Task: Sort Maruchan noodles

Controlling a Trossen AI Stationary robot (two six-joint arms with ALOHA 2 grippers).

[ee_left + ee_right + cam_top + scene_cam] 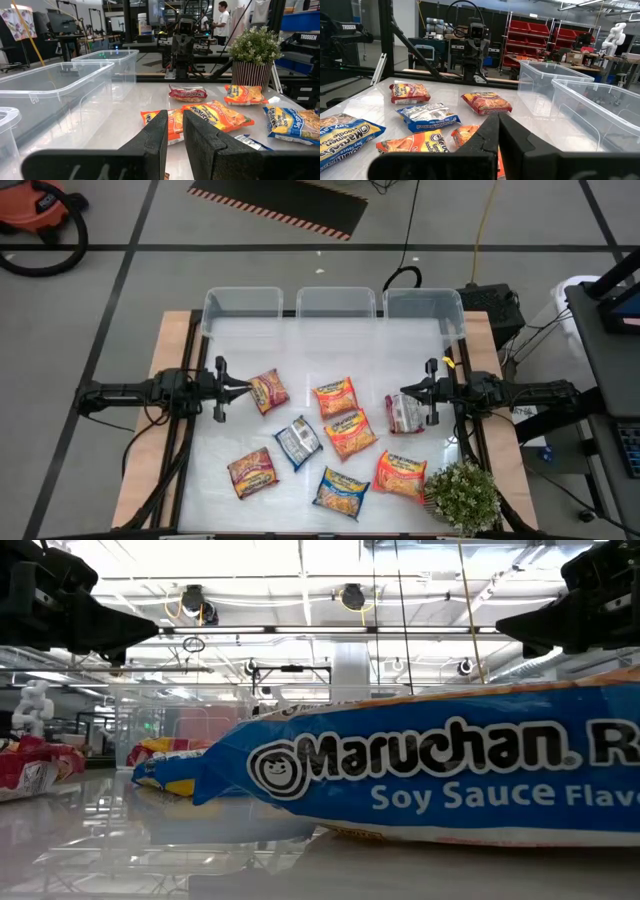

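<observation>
Sorting not begun: three clear bins [335, 302] stand empty along the table's far edge.
Eight noodle packets [349, 432] lie loose mid-table; left gripper [246, 389] slightly parted and empty, right gripper [405, 392] clenched on nothing. The blue packet [440, 775] reads "Maruchan… Soy Sauce Flav…".

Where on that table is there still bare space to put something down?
Bare: the strip between the bins and the nearest packets, and the front-left corner beside the dark red packet. Crowded: the middle and front right, by the plant.
</observation>
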